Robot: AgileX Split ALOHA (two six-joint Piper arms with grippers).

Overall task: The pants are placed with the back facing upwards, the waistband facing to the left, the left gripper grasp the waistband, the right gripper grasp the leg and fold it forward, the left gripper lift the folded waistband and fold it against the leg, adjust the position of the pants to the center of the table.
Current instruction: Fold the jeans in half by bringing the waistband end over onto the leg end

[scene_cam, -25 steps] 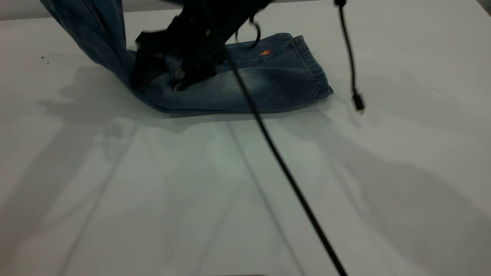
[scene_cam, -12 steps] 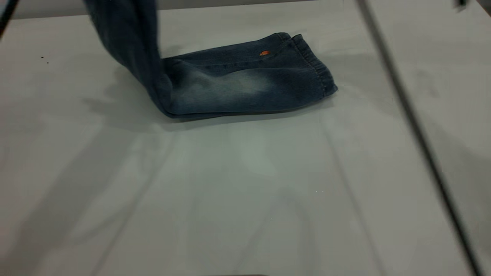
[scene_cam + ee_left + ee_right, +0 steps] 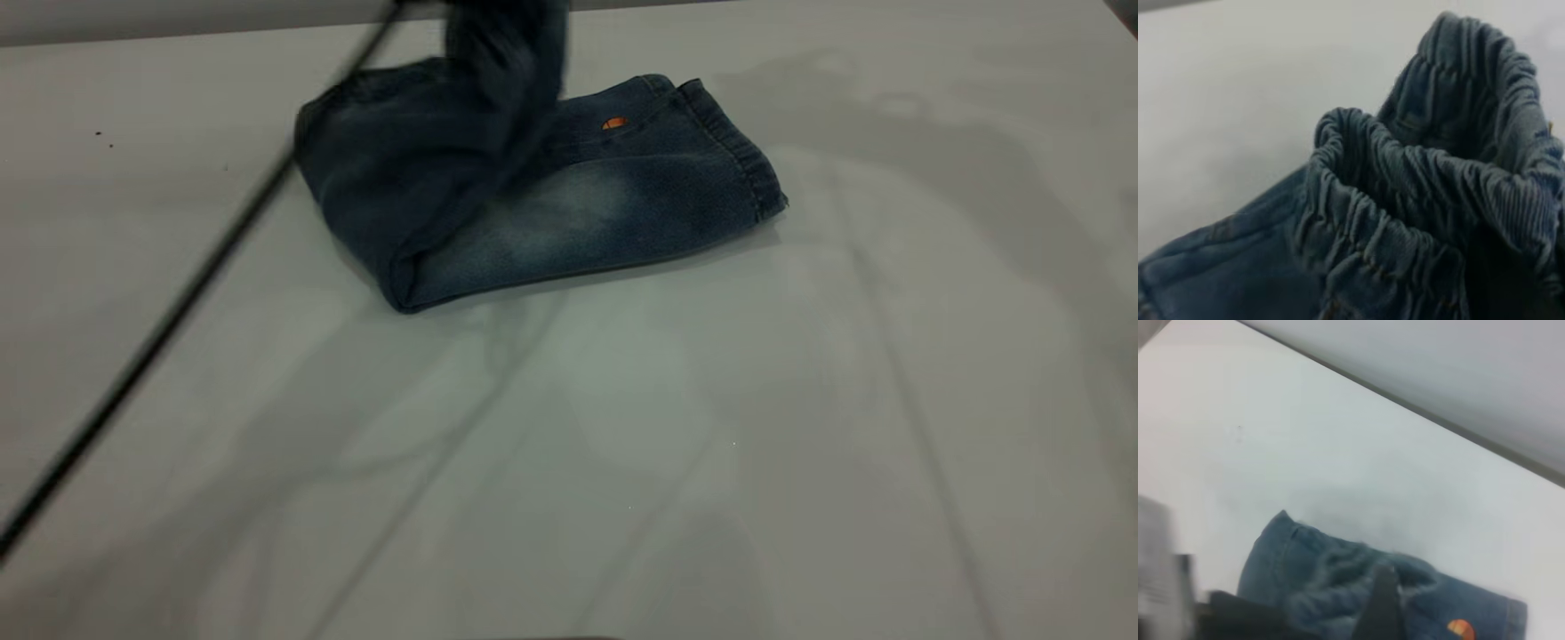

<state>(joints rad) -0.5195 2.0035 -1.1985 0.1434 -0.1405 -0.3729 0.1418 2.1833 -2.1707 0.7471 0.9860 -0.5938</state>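
Observation:
The pants (image 3: 622, 191) lie folded lengthwise at the far middle of the table (image 3: 622, 444). The leg (image 3: 551, 222), with its pale faded patch, lies flat, its hem (image 3: 756, 178) to the right. The waistband (image 3: 507, 53) hangs lifted above the leg from beyond the exterior view's top edge. In the left wrist view the gathered waistband (image 3: 1405, 200) fills the picture and hides my left gripper, which holds it. My right gripper (image 3: 1381, 590) hovers off the cloth, looking down on the pants (image 3: 1338, 580) and their orange print (image 3: 1461, 629).
A black cable (image 3: 178, 293) slants across the left of the table, from the lifted cloth down to the near left edge. A small orange mark (image 3: 613, 123) shows on the far layer of denim. Bare white tabletop stretches in front and to the right.
The lifted waistband end has swung from the far left to above the leg, doubling the pants over. The right gripper, which pressed on the pants a second ago, has left the exterior view.

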